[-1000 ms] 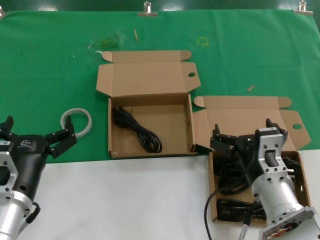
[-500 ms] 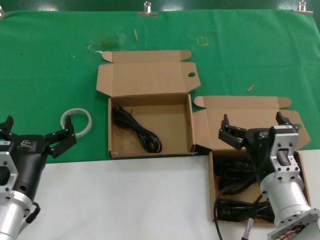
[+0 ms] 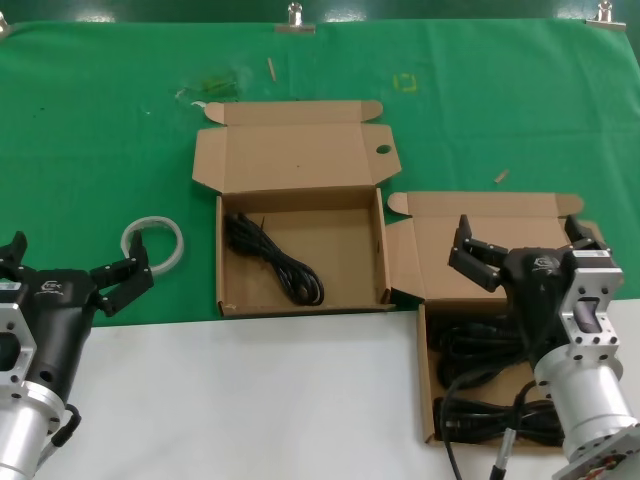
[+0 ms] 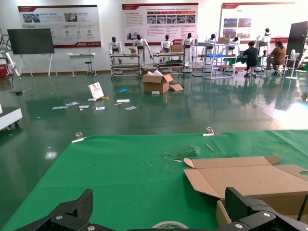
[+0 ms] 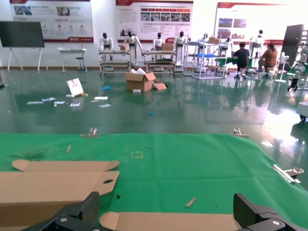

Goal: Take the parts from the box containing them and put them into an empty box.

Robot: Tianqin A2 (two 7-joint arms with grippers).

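The box [image 3: 425,385] at the right front holds several black cables [image 3: 478,352]. Its lid [image 3: 490,240] lies open behind it and shows in the right wrist view [image 5: 168,222]. The box [image 3: 300,302] in the middle holds one black cable [image 3: 275,262]. Its lid [image 3: 290,155] shows in the right wrist view [image 5: 48,185] and the left wrist view [image 4: 250,178]. My right gripper [image 3: 525,240] is open and empty above the back of the right box, also seen in its wrist view [image 5: 166,211]. My left gripper [image 3: 75,262] is open and empty at the front left, also seen in its wrist view [image 4: 161,211].
A white tape ring [image 3: 153,243] lies on the green cloth [image 3: 100,130] just beyond my left gripper and shows in the left wrist view [image 4: 169,224]. A small wood chip [image 3: 501,176] lies behind the right box. White table surface [image 3: 250,400] runs along the front.
My right gripper has moved right and back from over the cables toward the right box's lid, staying open and empty. The left arm has not moved.
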